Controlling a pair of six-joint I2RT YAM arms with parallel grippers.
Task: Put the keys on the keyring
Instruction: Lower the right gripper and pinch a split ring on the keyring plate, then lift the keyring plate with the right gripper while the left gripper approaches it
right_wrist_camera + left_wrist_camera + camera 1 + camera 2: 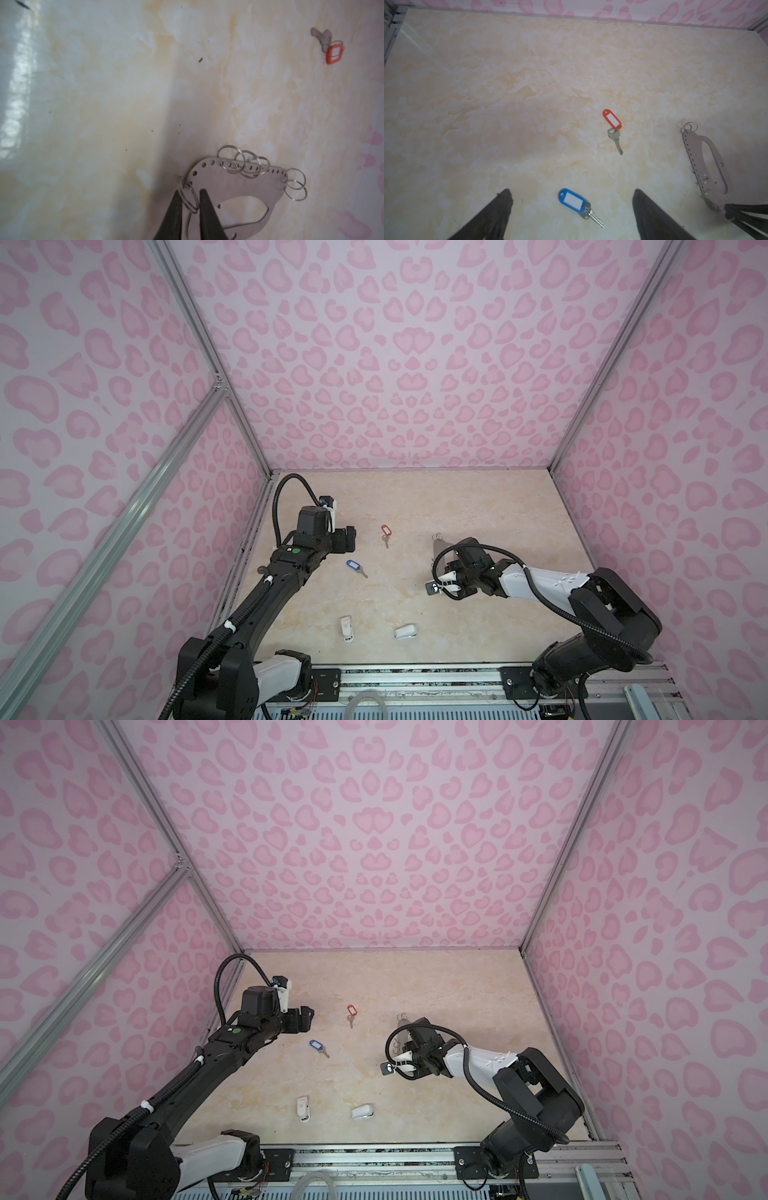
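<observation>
Right tool [190, 189], narrow, pinches a wire ring [187, 200] of the flat grey D-shaped metal keyring [239, 187] on the table [508, 104]; better hold firmly. Left tool [572, 190], wide, hovers above the blue-tagged silver key [576, 202].

Pink blotches around cream marble

Walls [415, 364] pale pink with darker pink leopard blotches; tabletop [478, 506] cream, marbled yellow-beige; key with orange-red tag [612, 131] silver; key with blue tag [575, 200] silver, both tag inserts white; keyring [239, 182] grey; two plastic objects [347, 628] [405, 632] white.
</observation>
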